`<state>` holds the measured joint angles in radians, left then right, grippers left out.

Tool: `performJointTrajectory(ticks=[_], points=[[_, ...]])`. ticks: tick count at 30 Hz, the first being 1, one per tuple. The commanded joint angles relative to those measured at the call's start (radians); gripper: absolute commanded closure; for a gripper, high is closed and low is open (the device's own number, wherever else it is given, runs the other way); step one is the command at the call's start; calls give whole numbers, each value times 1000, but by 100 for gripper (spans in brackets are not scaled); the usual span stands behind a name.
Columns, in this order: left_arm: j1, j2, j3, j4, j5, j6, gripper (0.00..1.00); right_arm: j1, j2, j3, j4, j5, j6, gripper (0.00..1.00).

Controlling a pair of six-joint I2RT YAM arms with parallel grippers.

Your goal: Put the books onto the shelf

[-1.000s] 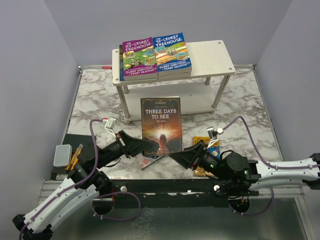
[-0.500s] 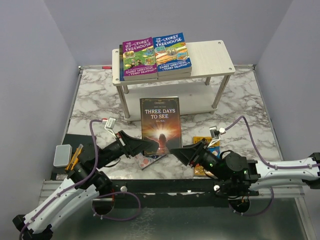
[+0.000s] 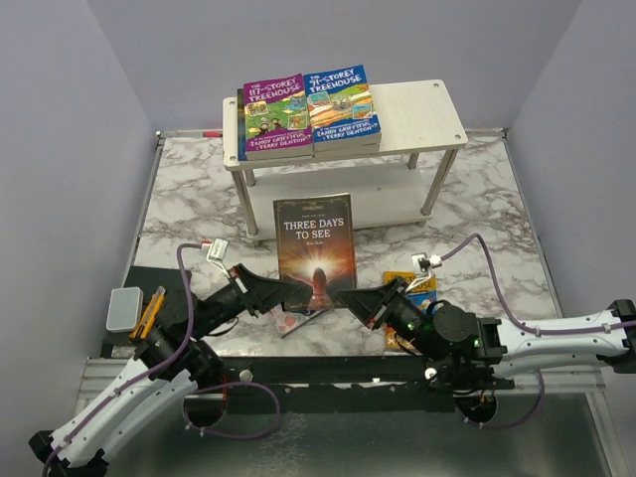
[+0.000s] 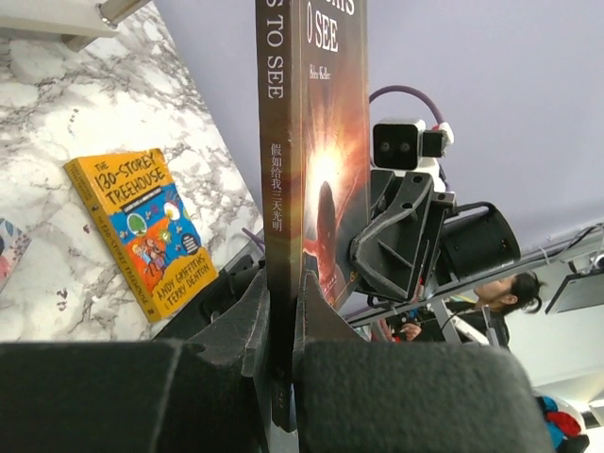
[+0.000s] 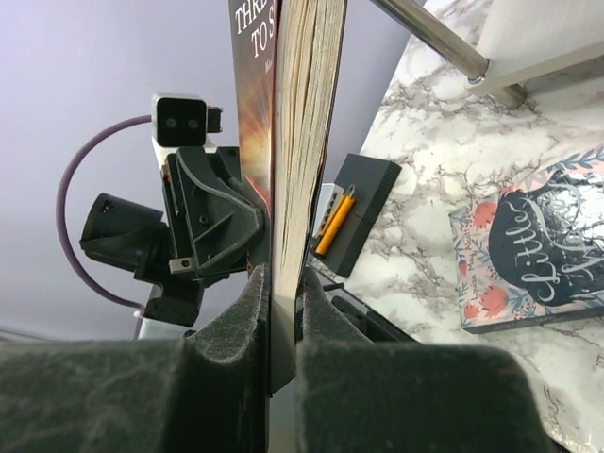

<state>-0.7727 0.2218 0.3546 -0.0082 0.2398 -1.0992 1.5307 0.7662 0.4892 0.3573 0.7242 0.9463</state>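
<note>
Left fingers (image 3: 276, 290) and right fingers (image 3: 358, 301) grip the dark brown "Three Days to See" paperback (image 3: 317, 248) upright over the marble desk (image 3: 189, 189) — mid-carry; next probably calls for the left to let go and the right alone to carry it to the white two-tier shelf (image 3: 417, 104).

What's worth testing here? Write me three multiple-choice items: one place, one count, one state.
1. Covers showing on top of the shelf: A two, B four, C none.
2. The orange book lies: A on the shelf, B on the table, C in a hand.
3. The brown book is: A flat on the table, B upright, gripped by left hand and right hand, C on the lower tier.
Answers: 1 A, a purple book and a blue book lie side by side; 2 B, flat on marble; 3 B, both hands clamp its lower edges.
</note>
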Motion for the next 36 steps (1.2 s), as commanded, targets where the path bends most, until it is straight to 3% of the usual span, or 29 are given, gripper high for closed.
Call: performJointTrajectory(ticks=[1,3,7,9,13,18,26,36], points=[[0,-11,2,-135,-67,-4,97,1,5,-1,-2,129,88,99],[0,-9,10,-223,-123,-7,77,1,2,9,-70,175,125,99],[0,2,24,-349,-208,-19,51,0,3,12,-124,245,149,99],[-1,11,45,-402,-245,-15,28,-7,9,12,-121,254,145,99],[0,37,117,-542,-380,19,13,-94,44,13,-97,175,156,99],[-1,61,209,-632,-463,85,1,-237,130,-2,48,-7,117,99],[-1,56,294,-697,-519,202,1,-368,266,31,227,-165,43,99],[0,91,393,-681,-505,341,1,-554,557,133,486,-444,50,99]])
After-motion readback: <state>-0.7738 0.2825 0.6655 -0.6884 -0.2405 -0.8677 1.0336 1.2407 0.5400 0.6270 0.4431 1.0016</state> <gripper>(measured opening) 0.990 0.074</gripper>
